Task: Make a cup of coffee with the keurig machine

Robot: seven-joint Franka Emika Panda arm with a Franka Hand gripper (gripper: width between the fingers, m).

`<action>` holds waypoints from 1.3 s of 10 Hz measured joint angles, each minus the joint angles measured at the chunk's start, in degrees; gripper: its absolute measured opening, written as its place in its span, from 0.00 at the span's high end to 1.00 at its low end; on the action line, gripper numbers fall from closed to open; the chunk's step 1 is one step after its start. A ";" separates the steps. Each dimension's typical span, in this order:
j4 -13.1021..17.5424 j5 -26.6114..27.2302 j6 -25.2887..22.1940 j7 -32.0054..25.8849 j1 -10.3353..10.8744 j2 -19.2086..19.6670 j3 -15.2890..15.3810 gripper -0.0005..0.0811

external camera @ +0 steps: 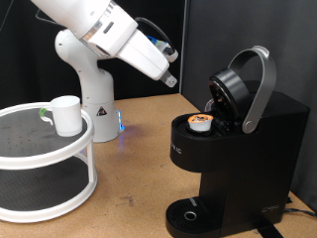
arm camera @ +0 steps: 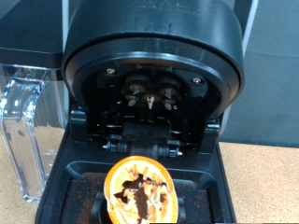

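The black keurig machine [external camera: 243, 149] stands at the exterior view's right with its lid [external camera: 234, 89] and silver-grey handle [external camera: 263, 84] raised. A small pod with an orange patterned top [external camera: 201, 122] sits in the open holder. In the wrist view the pod [arm camera: 136, 191] has an orange rim and a torn top, below the lid's needle [arm camera: 149, 101]. The white mug [external camera: 65, 115] stands on the top tier of a white round shelf [external camera: 30, 154] at the left. My gripper [external camera: 171, 81] hangs in the air left of the lid, touching nothing. Its fingers do not show in the wrist view.
The robot's white base [external camera: 94, 99] stands behind the shelf on the wooden table [external camera: 139, 149]. The machine's round drip tray [external camera: 188, 212] has nothing on it. A clear water tank [arm camera: 23, 131] sits on the machine's side.
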 joint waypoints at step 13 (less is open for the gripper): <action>9.12 5.16 -6.61 9.46 2.73 2.26 4.63 0.01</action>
